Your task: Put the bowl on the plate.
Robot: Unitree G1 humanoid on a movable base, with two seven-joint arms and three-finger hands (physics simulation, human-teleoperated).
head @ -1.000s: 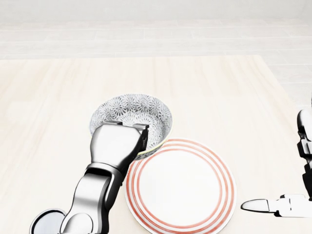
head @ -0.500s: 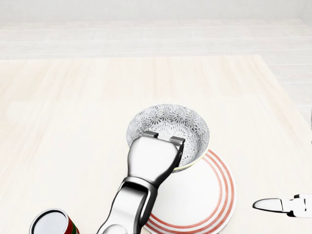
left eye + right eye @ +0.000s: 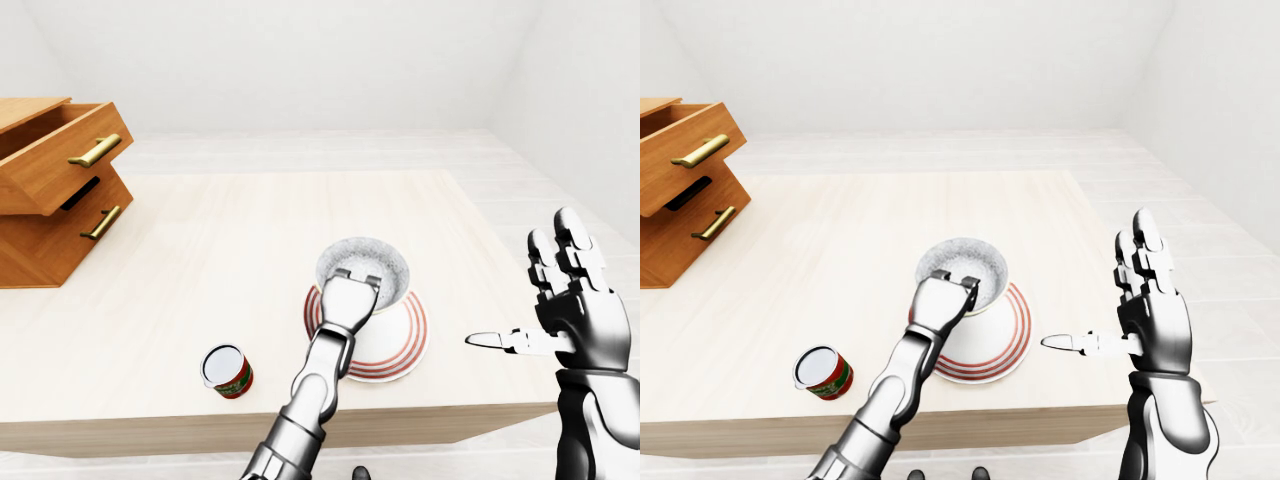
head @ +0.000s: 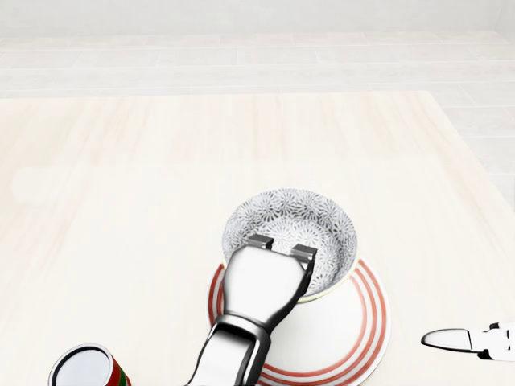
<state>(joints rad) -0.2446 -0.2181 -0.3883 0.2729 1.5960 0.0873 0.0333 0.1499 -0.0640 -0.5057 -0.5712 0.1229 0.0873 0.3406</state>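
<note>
A light wooden tabletop point(image 4: 121, 201) carries everything here. Near its left edge in the left-eye view stands a brown wooden drawer unit point(image 3: 50, 190) with brass handles, its upper drawer pulled out; it is well apart from the rest. A small red tin can point(image 3: 227, 371) with a silver lid stands upright near the bottom edge of the tabletop, to the left of the left arm and clear of the dishes. The left arm lies between the can and the white round plate point(image 4: 366, 322) with red rings.

The grey-and-white flower-patterned bowl point(image 4: 302, 221) sits upright over the upper left part of the plate, its far side reaching past the plate's rim. Whether it rests on the plate or is held just above it cannot be told. The left hand point(image 4: 265, 281) covers the bowl's lower rim; two fingers point(image 4: 259, 241) hook over that rim into the bowl, gripping it. The thumb and the bowl's underside are hidden by the hand, as is much of the plate's left half.

The right hand point(image 3: 1150, 300) is raised off the tabletop to the right of the plate, fingers pointing up close together and thumb pointing toward it, holding nothing. The head view cuts it off, showing only its thumb.
</note>
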